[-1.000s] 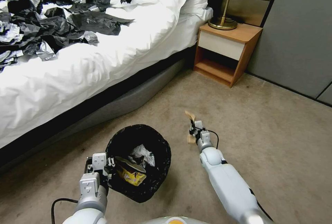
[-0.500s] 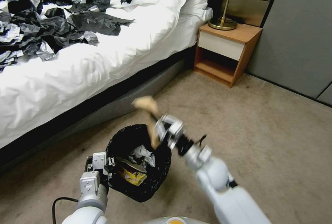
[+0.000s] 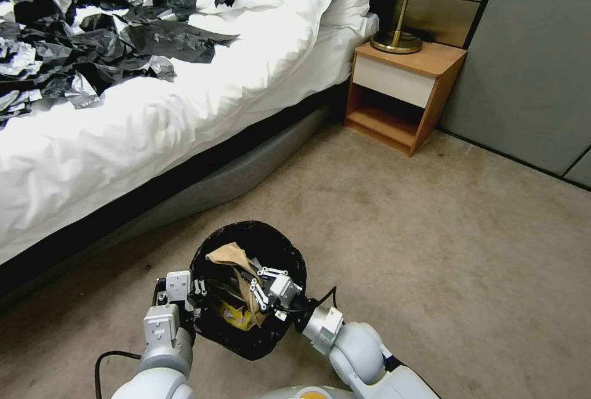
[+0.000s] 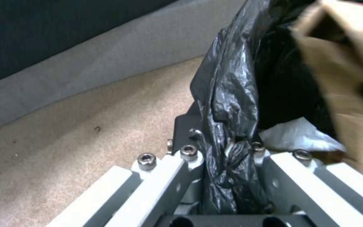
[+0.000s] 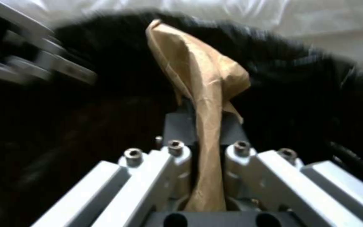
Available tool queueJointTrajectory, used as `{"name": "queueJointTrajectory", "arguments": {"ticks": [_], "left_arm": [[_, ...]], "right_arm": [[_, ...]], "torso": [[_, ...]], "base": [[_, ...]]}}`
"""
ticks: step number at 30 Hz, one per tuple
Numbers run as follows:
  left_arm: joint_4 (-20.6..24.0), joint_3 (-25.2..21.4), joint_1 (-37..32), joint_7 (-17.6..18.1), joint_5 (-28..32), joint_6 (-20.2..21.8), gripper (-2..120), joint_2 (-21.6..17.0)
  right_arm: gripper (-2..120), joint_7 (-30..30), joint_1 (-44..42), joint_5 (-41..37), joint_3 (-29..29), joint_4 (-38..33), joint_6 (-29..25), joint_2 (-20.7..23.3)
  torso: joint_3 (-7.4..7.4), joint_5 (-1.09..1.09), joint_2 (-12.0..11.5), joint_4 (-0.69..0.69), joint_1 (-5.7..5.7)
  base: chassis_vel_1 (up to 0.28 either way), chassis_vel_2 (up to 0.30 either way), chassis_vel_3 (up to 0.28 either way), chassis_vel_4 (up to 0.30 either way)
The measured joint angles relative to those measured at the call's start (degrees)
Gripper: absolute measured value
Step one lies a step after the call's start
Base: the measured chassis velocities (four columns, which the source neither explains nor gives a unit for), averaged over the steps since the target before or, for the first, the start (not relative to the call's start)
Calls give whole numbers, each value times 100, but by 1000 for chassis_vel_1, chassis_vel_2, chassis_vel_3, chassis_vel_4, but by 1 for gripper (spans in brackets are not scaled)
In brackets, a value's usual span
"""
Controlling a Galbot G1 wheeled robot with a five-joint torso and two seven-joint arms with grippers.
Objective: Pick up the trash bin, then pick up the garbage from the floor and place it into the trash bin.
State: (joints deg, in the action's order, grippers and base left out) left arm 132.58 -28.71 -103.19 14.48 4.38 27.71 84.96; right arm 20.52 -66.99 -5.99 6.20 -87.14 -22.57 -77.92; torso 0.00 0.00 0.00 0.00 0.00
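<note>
The trash bin (image 3: 252, 225), lined with a glossy black bag (image 4: 227, 94), is held near the floor in front of me. My left gripper (image 3: 196, 293) is shut on its near-left rim, and the bag is pinched between the fingers (image 4: 190, 157). My right gripper (image 3: 253, 291) is inside the bin's mouth, shut on a brown paper scrap (image 3: 226, 255) that sticks up past its fingertips (image 5: 175, 151). The same scrap (image 5: 202, 78) stands against the dark bag. Garbage in the bin includes a yellow wrapper (image 3: 231, 319) and white tissue (image 4: 299, 138).
A bed with a white duvet (image 3: 154, 116) runs along the left, with black-and-silver plastic sheets (image 3: 92, 29) on top. A wooden nightstand (image 3: 400, 97) with a brass lamp base (image 3: 397, 42) stands by the grey wall (image 3: 535, 48). Bare carpet (image 3: 462, 251) spreads to the right.
My right arm lifted the brown scrap from above the carpet on the right and swung it left into the bin's mouth. The left gripper and bin stayed put.
</note>
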Motion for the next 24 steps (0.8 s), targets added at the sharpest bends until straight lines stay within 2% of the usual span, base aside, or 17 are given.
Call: {"name": "queueJointTrajectory", "arguments": {"ticks": [2, 3, 6, 8, 11, 12, 15, 16, 19, 20, 24], "left_arm": [[0, 30, -21, 1, -27, -14, 3, 9], [0, 30, -21, 1, -27, -14, 3, 9], [0, 45, -42, 9, -59, -39, 3, 13], [0, 44, -48, 9, -60, -40, 3, 12], [16, 25, -55, -2, -51, -40, 3, -1], [16, 25, -55, -2, -51, -40, 3, -1], [17, 12, -13, -7, -29, -24, 3, -9], [17, 12, -13, -7, -29, -24, 3, -9], [-9, 12, 59, -10, -10, 10, 3, -8], [-9, 12, 59, -10, -10, 10, 3, -8], [-87, -6, 147, -11, 29, 49, 3, -25]], "right_arm": [[15, -79, 245, -6, 98, 244, 6, -76], [15, -79, 245, -6, 98, 244, 6, -76], [32, -128, 590, -4, 230, 539, 26, -164], [35, -135, 647, -5, 249, 574, 33, -174], [50, -150, 733, -21, 271, 592, 62, -152], [50, -150, 733, -21, 271, 592, 62, -152], [63, -156, 705, -41, 252, 465, 91, -96], [63, -156, 705, -41, 252, 465, 91, -96], [78, -206, 581, -46, 222, 210, 114, -16], [78, -206, 581, -46, 222, 210, 114, -16], [96, -259, 290, -54, 173, -492, 185, 223]], "torso": [[0, 0, 0, 0, 0], [0, 0, 0, 0, 0], [0, 0, 0, 1, 0], [0, 0, 0, 1, 0], [0, 0, 0, 0, 0], [0, 0, 0, 0, 0], [0, 0, 0, 0, 0], [0, 0, 0, 0, 0], [0, 0, 0, 0, 0], [0, 0, 0, 0, 0], [0, 1, 0, 0, 0]], "base": [[0, 0, 0, 0], [0, 0, 0, 0], [0, 0, 0, 0], [0, 0, 0, 0], [0, 0, 0, 0], [0, 0, 0, 0], [0, 0, 0, 0], [0, 0, 0, 0], [0, 0, 0, 0], [0, 0, 0, 0], [0, 0, 0, 0]]}}
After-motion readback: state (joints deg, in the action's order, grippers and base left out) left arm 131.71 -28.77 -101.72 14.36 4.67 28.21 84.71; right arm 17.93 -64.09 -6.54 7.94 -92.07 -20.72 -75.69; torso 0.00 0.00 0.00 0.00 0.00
